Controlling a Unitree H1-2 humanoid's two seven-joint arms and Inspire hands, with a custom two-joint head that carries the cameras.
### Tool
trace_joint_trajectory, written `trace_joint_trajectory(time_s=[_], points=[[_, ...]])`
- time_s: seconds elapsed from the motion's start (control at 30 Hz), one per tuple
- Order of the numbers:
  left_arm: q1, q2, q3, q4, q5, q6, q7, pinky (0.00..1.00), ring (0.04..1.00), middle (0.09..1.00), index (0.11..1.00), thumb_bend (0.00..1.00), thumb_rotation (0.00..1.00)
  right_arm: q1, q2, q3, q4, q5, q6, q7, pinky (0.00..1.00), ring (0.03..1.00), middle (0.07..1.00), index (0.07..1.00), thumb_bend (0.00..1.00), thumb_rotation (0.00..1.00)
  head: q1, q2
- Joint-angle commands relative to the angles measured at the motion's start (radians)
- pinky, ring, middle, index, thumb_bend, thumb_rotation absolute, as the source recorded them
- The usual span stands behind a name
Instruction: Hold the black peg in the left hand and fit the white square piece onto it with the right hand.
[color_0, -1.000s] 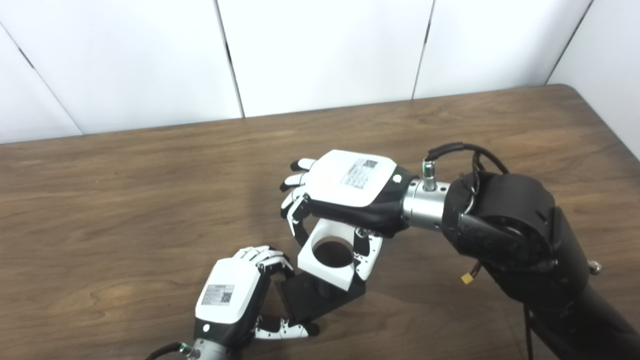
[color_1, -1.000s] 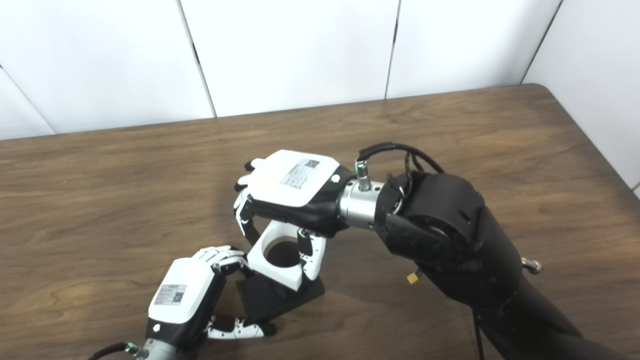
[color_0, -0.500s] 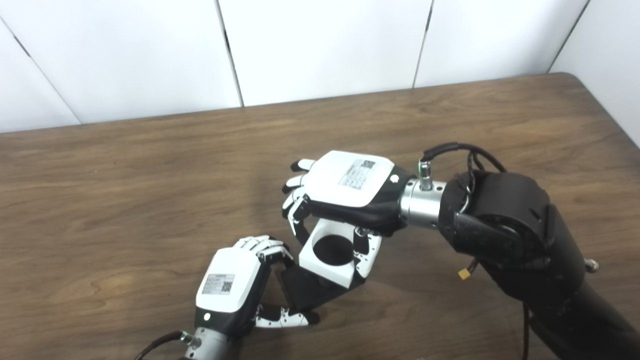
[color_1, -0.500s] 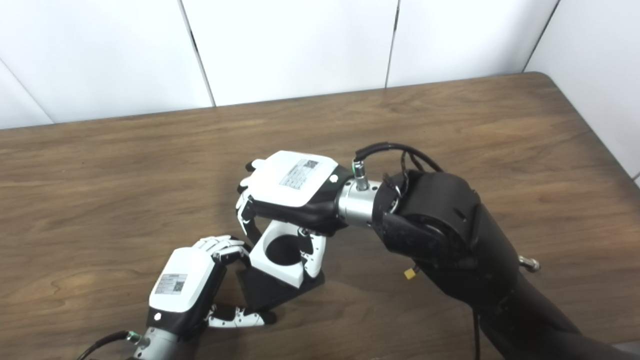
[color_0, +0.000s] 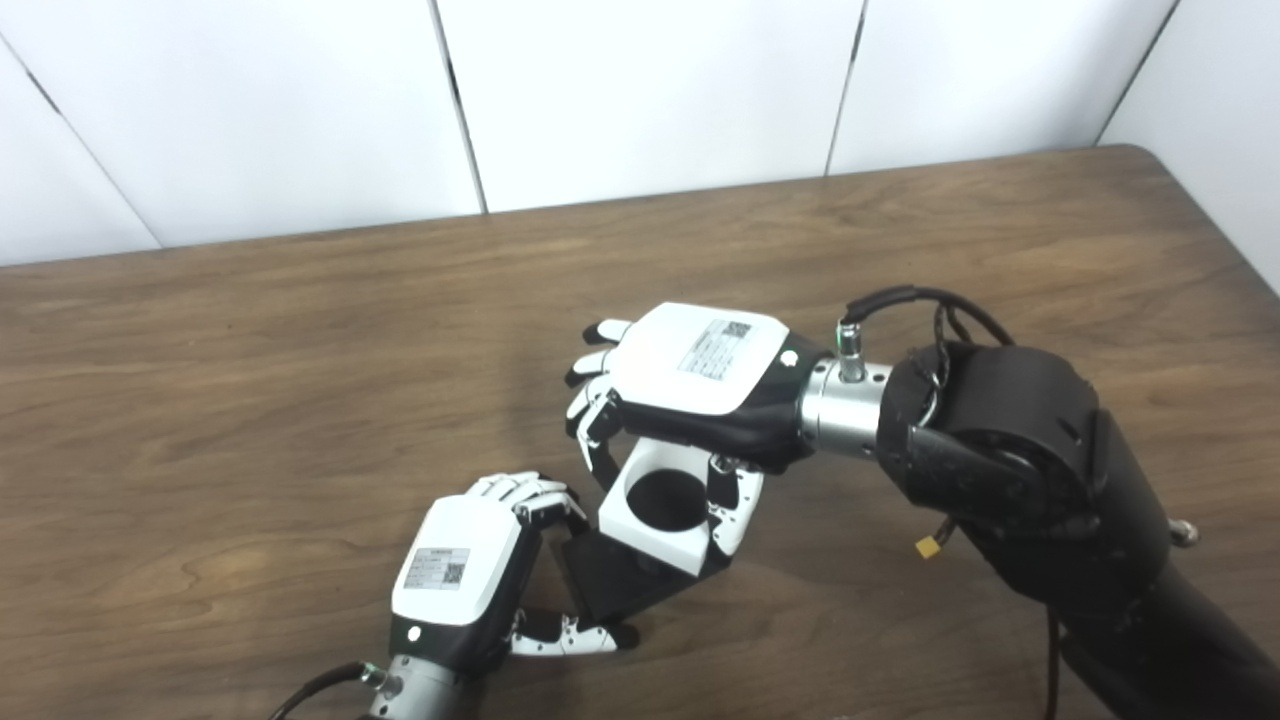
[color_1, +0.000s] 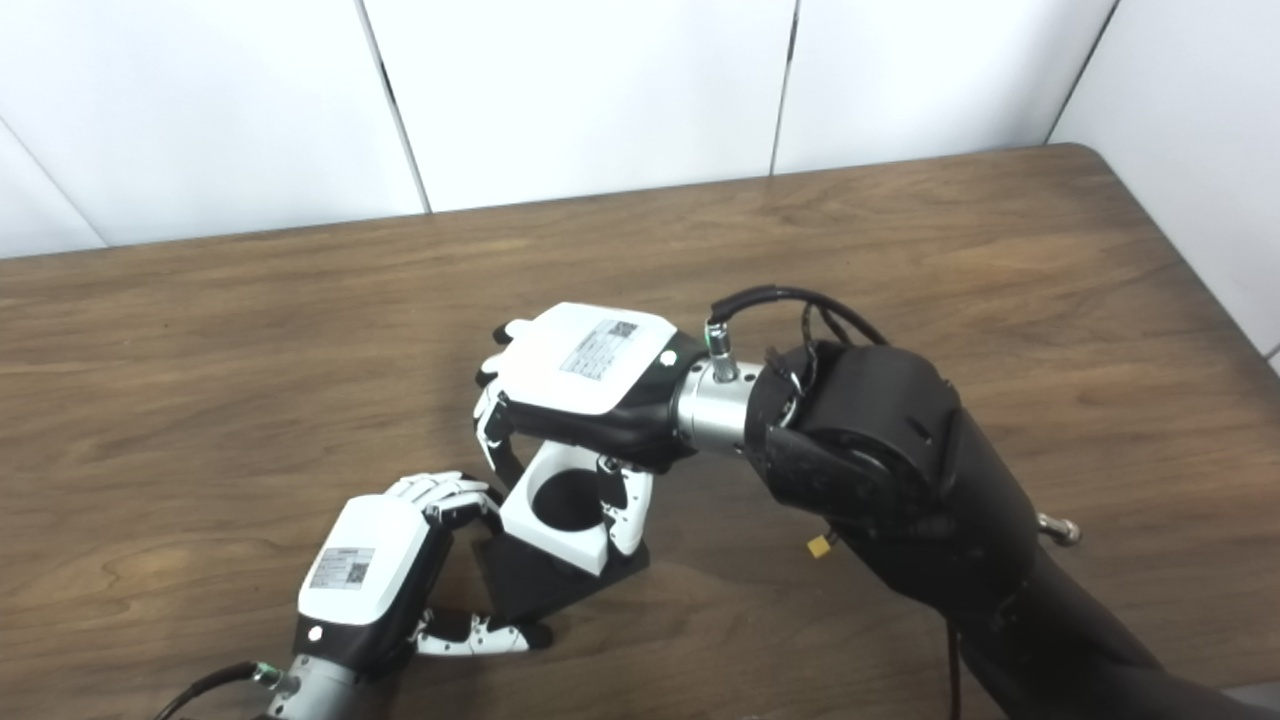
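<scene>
Work looks nearly done; left hand grips the black peg base on the table; right hand pinches the white square piece, sitting low over the peg; letting go remains.

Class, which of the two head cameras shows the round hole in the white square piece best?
Left eye view: the hole in the white square piece appears wider and rounder between the right hand's fingers. The right eye view shows the same hole narrower, more crowded by the thumb.
</scene>
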Motion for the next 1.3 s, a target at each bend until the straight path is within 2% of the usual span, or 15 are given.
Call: trace_joint_trajectory(time_s=[0.0,0.27,0.6,1.27], points=[[-0.003,-0.002,-0.007,-0.023,0.013,-0.005,-0.008,0.81,0.796,0.727,0.484,0.52,0.05,-0.025,0.001,-0.017,-0.003,0.001,-0.023,-0.027,1.0,0.908,0.798,0.484,0.52,0.13,-0.001,0.003],[-0.002,-0.005,-0.009,-0.029,0.018,-0.003,-0.008,0.8,0.792,0.724,0.484,0.52,0.05,-0.025,0.0,-0.007,0.014,-0.039,-0.069,-0.035,1.0,0.914,0.796,0.484,0.52,0.13,0.005,0.006],[-0.003,-0.007,-0.009,-0.033,0.017,0.002,-0.014,0.8,0.794,0.726,0.484,0.52,0.05,-0.013,0.005,-0.014,0.029,-0.043,-0.094,-0.051,1.0,0.908,0.792,0.483,0.52,0.13,0.003,0.01],[-0.008,-0.012,-0.008,-0.032,0.018,0.004,-0.018,0.81,0.798,0.726,0.484,0.52,0.05,0.0,-0.001,-0.03,0.014,-0.014,-0.076,-0.026,1.0,0.909,0.795,0.484,0.52,0.13,0.004,0.016]])
